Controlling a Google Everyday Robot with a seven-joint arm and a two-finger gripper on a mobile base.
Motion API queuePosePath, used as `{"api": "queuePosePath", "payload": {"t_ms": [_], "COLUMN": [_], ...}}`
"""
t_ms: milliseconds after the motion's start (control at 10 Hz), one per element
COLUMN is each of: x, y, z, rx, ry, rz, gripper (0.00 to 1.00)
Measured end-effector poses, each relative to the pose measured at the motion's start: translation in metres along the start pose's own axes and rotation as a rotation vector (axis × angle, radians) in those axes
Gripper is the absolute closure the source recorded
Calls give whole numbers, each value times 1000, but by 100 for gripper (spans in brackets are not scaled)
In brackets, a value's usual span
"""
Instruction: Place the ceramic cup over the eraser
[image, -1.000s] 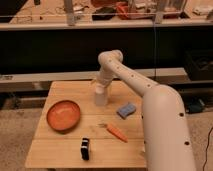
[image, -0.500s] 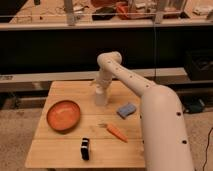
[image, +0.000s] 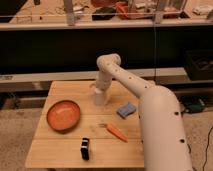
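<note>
- The worktop (image: 60, 155) is a pale wooden slab standing in front of dark shelving.
- The robot's white arm (image: 159, 120) rises from the lower right, bends at an elbow above the far edge of the worktop, and drops its forearm straight down.
- The tool (image: 100, 91) hangs at the end of that forearm, over the far middle of the worktop and right at the top of the ceramic cup (image: 100, 98).
- The tool's fingers are spread wide; whether they touch the cup's wall cannot be told.
- The ceramic cup is small, white and plain. It sits under the tool, behind the orange bowl (image: 63, 115) and to its right, and left of a blue block (image: 126, 109).
- The cup and the blue block stand apart, with bare wood between them.
- The orange bowl rests on the left half of the worktop and is far larger than the cup.
- A carrot (image: 117, 132) lies slantwise in front of the blue block, near the arm's side.
- A small black object (image: 85, 148) stands close to the near edge, in front of the bowl.
</note>
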Motion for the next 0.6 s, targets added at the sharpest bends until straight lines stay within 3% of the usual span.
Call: {"api": "queuePosePath", "payload": {"t_ms": [600], "x": [-4], "y": [-2], "z": [6], "rx": [-5], "ry": [-4], "rz": [-17], "gripper": [25]}}
